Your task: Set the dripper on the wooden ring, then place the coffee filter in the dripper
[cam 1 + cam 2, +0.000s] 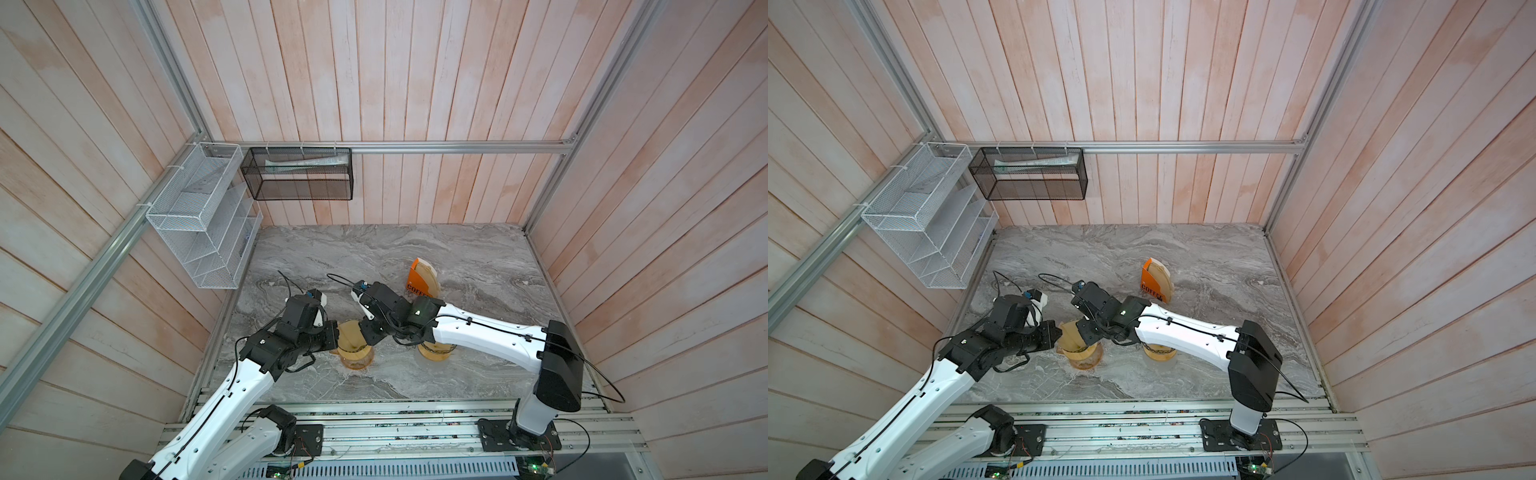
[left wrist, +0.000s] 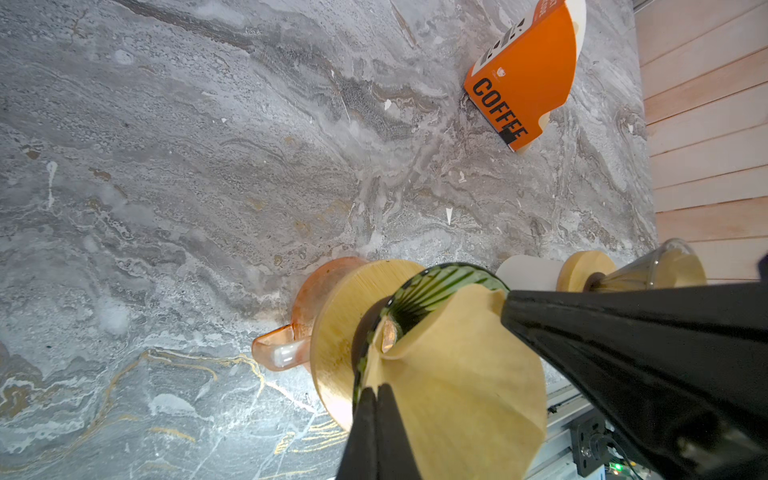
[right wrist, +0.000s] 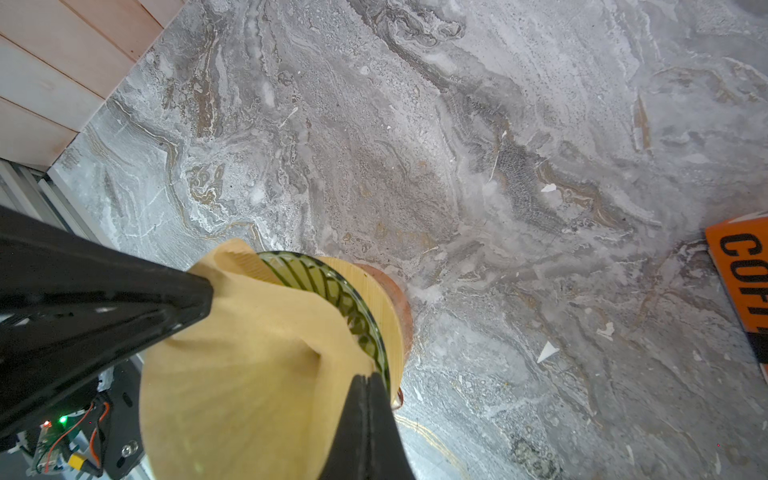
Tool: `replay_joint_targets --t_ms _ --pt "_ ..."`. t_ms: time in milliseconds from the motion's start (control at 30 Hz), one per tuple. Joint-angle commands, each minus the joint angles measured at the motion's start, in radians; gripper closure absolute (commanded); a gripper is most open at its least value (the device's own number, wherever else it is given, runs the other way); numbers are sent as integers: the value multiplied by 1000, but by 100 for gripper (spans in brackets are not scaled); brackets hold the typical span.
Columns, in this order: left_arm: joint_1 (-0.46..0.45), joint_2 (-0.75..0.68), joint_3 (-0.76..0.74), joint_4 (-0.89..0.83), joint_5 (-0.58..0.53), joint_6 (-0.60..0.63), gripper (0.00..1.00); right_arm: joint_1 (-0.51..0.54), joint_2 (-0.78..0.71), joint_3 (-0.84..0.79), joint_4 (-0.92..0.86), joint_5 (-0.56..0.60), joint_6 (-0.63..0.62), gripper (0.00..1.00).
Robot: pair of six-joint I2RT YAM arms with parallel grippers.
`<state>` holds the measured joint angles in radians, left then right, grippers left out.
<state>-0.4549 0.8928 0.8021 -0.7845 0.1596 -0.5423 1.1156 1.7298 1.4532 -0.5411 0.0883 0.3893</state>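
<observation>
- The filter (image 2: pixel 457 374): an opened paper cone, tip down inside the dripper (image 2: pixel 432 286), its rim not yet seated on the ribbed glass.
- The left pincer (image 2: pixel 376 388) and right pincer (image 3: pixel 365 380): each closed on an opposite rim edge, apparently to keep the cone spread.
- The dripper stands on a carafe (image 2: pixel 305 291) on the table (image 2: pixel 166 166); the box (image 2: pixel 523 75) stands well apart.

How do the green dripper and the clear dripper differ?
The green dripper is ribbed, tinted glass on an orange pitcher; the clear dripper is untinted, on a white cylinder. The left gripper and right gripper pinch a coffee filter at the green dripper, not the clear one. Both have wooden collars.
</observation>
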Motion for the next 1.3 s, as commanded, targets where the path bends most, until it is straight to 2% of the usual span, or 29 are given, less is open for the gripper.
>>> replay_joint_targets --t_ms 0,1267 --pt "-5 -9 -7 -2 0 9 95 -10 14 -3 -12 -1 -3 100" --pt "-5 -12 85 -8 -12 7 95 -13 -44 37 -26 17 2 99"
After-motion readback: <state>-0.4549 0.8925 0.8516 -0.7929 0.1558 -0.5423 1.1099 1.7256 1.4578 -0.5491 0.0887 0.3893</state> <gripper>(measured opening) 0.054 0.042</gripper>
